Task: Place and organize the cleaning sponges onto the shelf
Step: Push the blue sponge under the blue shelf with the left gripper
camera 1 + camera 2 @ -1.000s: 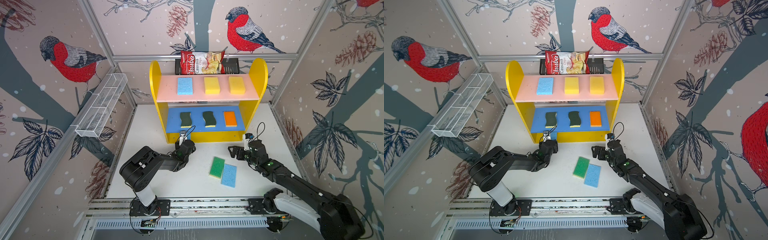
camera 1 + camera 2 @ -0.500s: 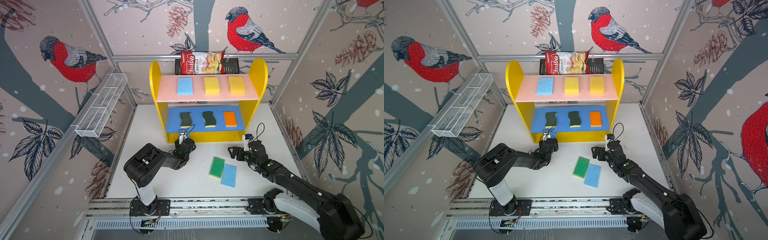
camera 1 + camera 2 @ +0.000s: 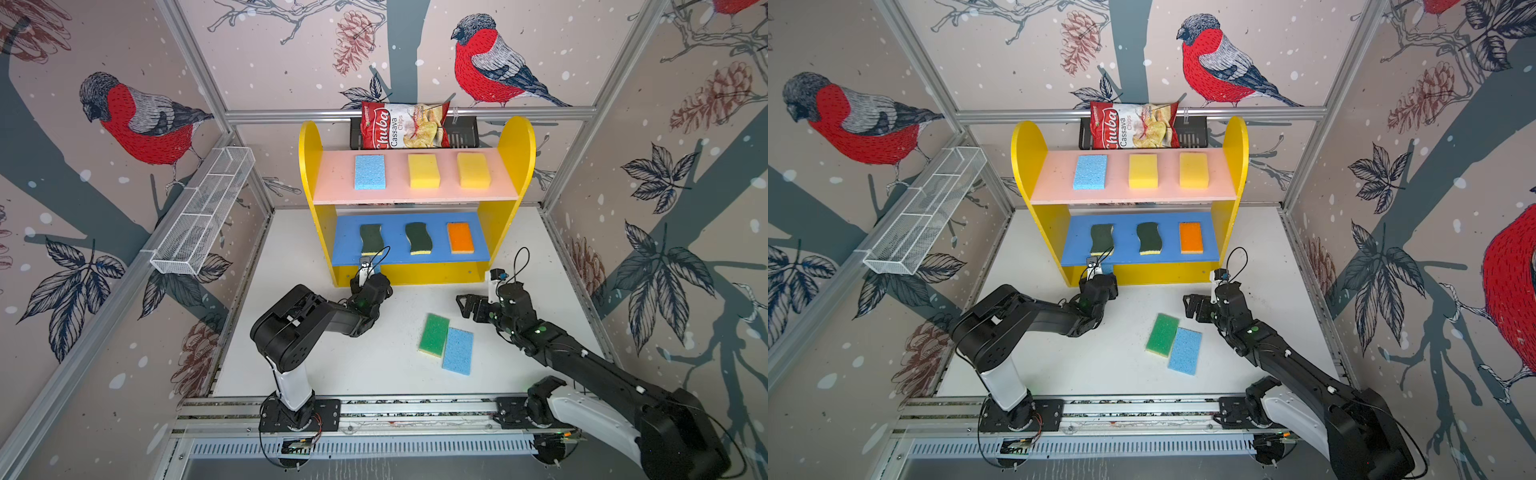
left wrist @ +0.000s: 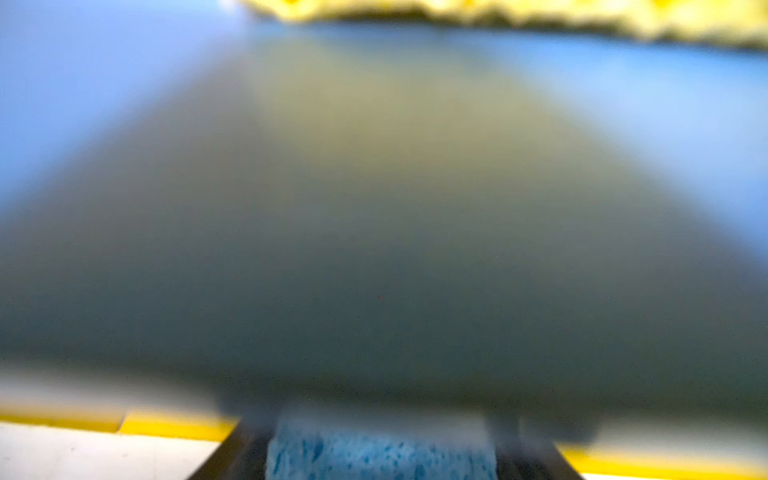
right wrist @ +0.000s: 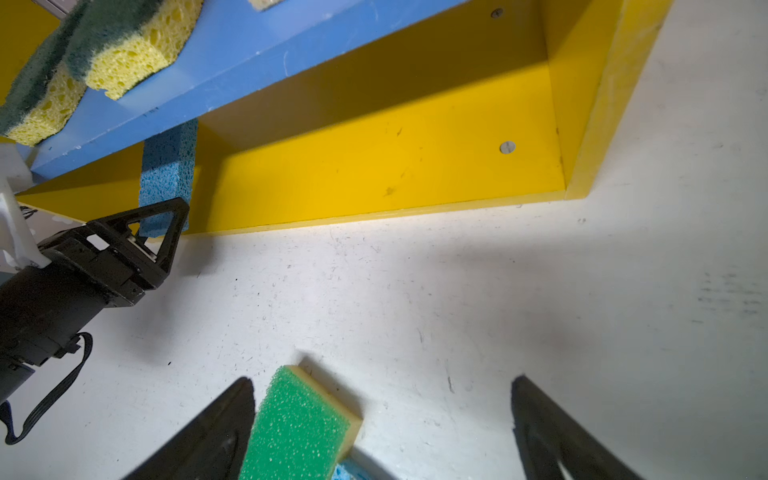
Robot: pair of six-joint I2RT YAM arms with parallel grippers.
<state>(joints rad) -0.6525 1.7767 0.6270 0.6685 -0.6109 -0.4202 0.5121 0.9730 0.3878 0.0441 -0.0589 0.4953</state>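
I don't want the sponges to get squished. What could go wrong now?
The light blue sponge in the left hand pokes under the blue board; it might snag there. The bright green sponge touches a loose blue sponge on the table, so the open right hand could knock both.

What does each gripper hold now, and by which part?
The left gripper grips a light blue sponge by its near end, at the yellow shelf. The right gripper is open and empty.
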